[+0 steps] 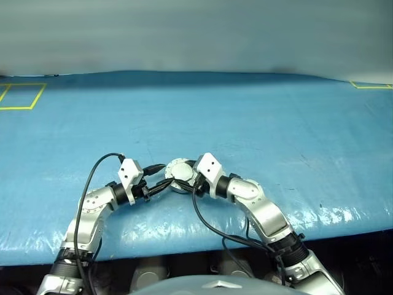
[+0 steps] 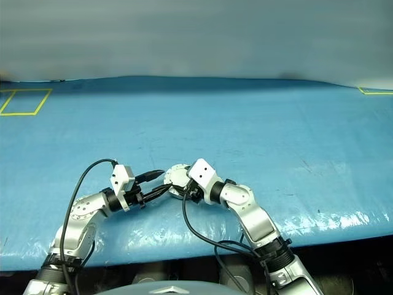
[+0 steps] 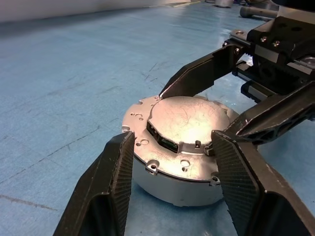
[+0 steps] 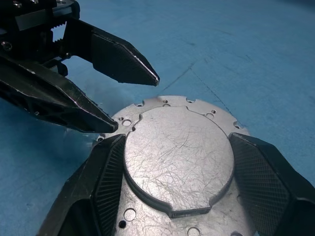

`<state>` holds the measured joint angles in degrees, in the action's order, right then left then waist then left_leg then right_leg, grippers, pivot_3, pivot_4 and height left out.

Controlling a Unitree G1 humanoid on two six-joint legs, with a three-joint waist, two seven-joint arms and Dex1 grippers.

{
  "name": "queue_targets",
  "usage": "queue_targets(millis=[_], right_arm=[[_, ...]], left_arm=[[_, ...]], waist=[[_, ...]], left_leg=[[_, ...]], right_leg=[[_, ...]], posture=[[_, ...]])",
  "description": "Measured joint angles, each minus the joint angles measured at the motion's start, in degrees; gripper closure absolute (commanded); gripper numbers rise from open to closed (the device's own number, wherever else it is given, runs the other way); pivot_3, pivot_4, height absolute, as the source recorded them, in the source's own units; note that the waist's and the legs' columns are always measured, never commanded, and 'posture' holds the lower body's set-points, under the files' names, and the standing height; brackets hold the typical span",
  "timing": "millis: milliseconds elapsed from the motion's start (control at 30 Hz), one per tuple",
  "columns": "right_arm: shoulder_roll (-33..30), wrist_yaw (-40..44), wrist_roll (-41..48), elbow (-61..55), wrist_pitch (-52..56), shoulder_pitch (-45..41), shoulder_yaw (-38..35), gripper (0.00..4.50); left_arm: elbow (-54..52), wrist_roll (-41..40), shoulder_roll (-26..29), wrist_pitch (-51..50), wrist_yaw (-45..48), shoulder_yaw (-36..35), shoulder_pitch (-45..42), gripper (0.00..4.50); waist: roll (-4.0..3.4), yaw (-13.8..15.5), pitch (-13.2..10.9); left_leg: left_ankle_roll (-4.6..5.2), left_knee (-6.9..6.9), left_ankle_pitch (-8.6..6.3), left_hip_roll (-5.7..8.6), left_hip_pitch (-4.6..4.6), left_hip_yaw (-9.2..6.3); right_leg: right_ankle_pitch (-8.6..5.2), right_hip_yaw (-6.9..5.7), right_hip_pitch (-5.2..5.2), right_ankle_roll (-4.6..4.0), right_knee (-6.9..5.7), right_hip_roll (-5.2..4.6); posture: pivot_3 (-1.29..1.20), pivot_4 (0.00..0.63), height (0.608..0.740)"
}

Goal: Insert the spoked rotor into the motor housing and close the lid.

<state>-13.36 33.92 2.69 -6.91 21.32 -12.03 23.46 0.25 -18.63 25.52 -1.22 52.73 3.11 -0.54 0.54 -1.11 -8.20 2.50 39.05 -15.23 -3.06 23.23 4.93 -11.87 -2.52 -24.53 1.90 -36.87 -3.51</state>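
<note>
Now: motor housing (image 3: 177, 182) sits flat on blue mat (image 1: 245, 123), near its front edge, lid (image 4: 177, 157) closed down on top, plain scratched face up. Left gripper (image 3: 172, 182) parted, fingers (image 3: 110, 187) straddling housing rim, contact unclear. Right gripper (image 4: 174, 172) meets housing from opposite side, fingers (image 4: 106, 182) spread along lid's raised disc, grip not certain. Spoked rotor unseen, lid covering housing.

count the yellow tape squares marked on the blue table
2, both partly cut off: one at the table's far left edge, one at its far right corner. Others could lie outside the views.
</note>
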Motion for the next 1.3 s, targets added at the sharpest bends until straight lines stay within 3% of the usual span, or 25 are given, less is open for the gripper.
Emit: queue_targets(millis=[100, 167, 267, 933, 1033, 1233, 1300], right_arm=[[-0.01, -0.16, -0.09, -0.01, -0.04, 0.06, 0.10, 1.49], [0.04, -0.14, 0.01, -0.04, -0.20, 0.24, -0.14, 0.77], [0.47, -0.06, 0.70, 0.40, -0.08, 0.52, -0.65, 0.02], [0.07, 0.69, 1.66, -0.20, 0.49, 1.13, -2.55, 0.02], [0.06, 0.67, 1.61, -0.27, 0.48, 1.18, -2.61, 0.00], [0.38, 0.82, 1.37, -0.58, 0.40, 1.29, -1.38, 0.00], [0.41, 0.86, 1.38, -0.60, 0.34, 1.30, -1.33, 0.00]], left_arm=[[0.00, 0.04, 0.04, 0.05, -0.23, -0.01, 0.88, 1.86], [-0.01, 0.04, 0.04, 0.06, -0.25, -0.02, 1.52, 1.86], [0.00, 0.06, 0.11, 0.13, -0.24, -0.08, 1.71, 1.86], [3.65, 4.19, -0.11, 3.53, 1.69, 1.51, -2.60, 1.86], [4.21, 3.90, -0.72, 4.38, 1.65, 0.97, -2.61, 2.46], [0.49, -4.17, -1.16, -1.47, 3.16, -0.42, -2.64, 4.43], [-1.43, -5.14, 1.34, -4.18, 4.82, -0.33, -2.45, 4.43]], waist=[[-0.01, -0.01, 0.02], [0.00, -0.01, 0.02], [-0.01, 0.04, 0.02], [-0.01, 0.50, 0.03], [-0.01, 0.52, 0.03], [0.01, 0.11, 0.04], [0.01, 0.06, 0.04]], left_leg=[[-0.01, 0.00, 0.01, 0.00, -0.01, 0.00], [-0.01, -0.02, 0.00, 0.00, -0.01, 0.00], [-0.01, -0.04, 0.00, 0.00, 0.02, -0.01], [0.00, -0.05, 0.00, 0.04, 0.13, -0.06], [0.00, -0.05, 0.00, 0.06, 0.14, -0.08], [0.00, -0.09, 0.00, 0.01, 0.33, -0.10], [-0.01, -0.12, 0.00, 0.00, 0.33, -0.10]], right_leg=[[0.00, 0.01, -0.01, -0.01, -0.01, -0.04], [0.01, 0.01, -0.02, -0.02, 0.00, -0.06], [0.01, 0.00, -0.04, -0.04, 0.00, -0.08], [0.01, -0.08, -0.08, -0.04, 0.07, -0.12], [0.01, -0.09, -0.09, -0.04, 0.07, -0.19], [0.05, -0.08, -0.08, -0.19, 0.02, -0.02], [0.02, -0.07, -0.08, -0.22, 0.02, 0.02]], posture=[[0.00, 0.150, 0.740], [0.00, 0.150, 0.740], [0.00, 0.150, 0.740], [0.00, 0.150, 0.740], [0.00, 0.150, 0.740], [0.00, 0.150, 0.740], [0.00, 0.150, 0.740]])
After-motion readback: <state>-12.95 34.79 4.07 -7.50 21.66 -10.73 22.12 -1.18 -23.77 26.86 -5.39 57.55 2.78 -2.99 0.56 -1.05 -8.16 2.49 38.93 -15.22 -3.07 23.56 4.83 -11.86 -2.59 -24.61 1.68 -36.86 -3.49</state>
